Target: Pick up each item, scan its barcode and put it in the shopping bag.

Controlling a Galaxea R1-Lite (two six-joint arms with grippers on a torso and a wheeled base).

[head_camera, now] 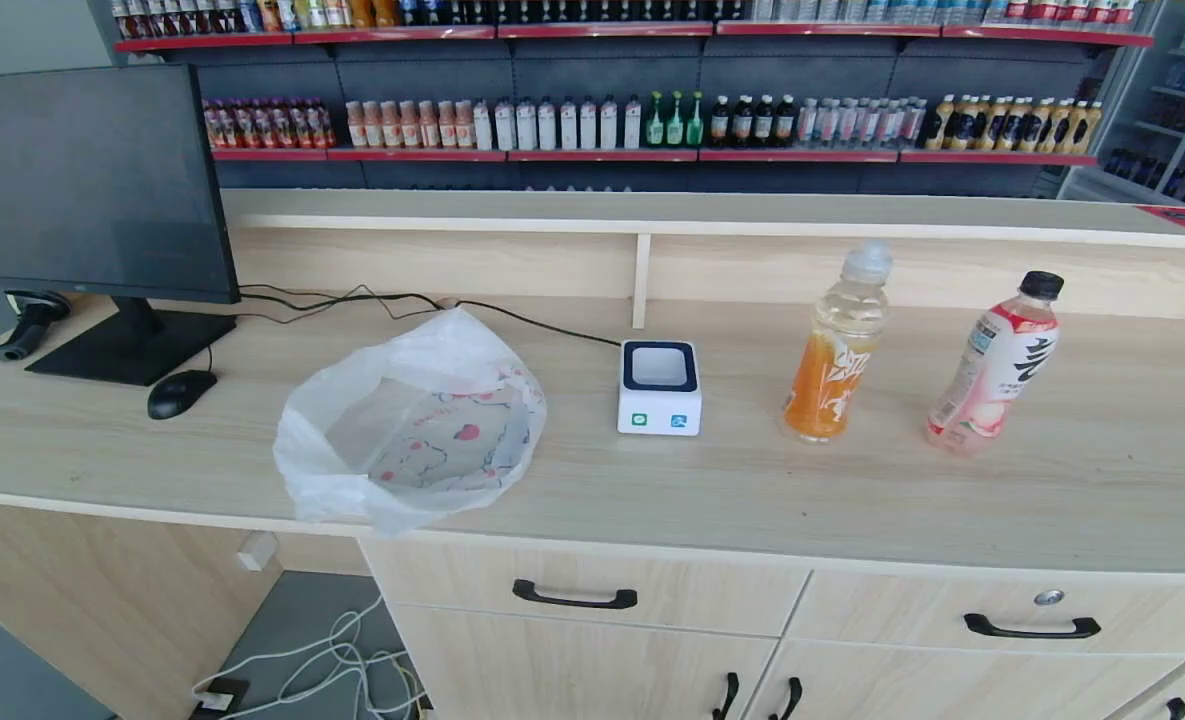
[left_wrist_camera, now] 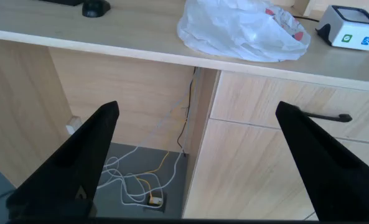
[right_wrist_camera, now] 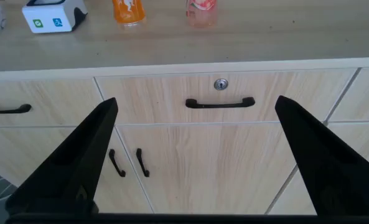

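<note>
On the wooden counter (head_camera: 712, 480) stand two bottles: one with an orange label (head_camera: 837, 345) and a pale cap, and a pink one (head_camera: 997, 365) with a black cap to its right. A white barcode scanner box (head_camera: 659, 387) sits left of them. Further left lies the white plastic shopping bag (head_camera: 412, 425), its mouth open upward. My left gripper (left_wrist_camera: 193, 168) hangs open below the counter's front edge, facing the cabinet under the bag (left_wrist_camera: 240, 28). My right gripper (right_wrist_camera: 193, 168) is open too, low in front of the drawers, beneath the bottles (right_wrist_camera: 129, 10) and scanner (right_wrist_camera: 50, 15).
A black monitor (head_camera: 92, 180) with a mouse (head_camera: 180, 392) stands at the counter's left end, cables trailing behind the bag. A raised wooden ledge (head_camera: 712, 235) runs along the back. Drawers with black handles (right_wrist_camera: 220, 103) front the counter; loose cables (left_wrist_camera: 140, 183) lie on the floor.
</note>
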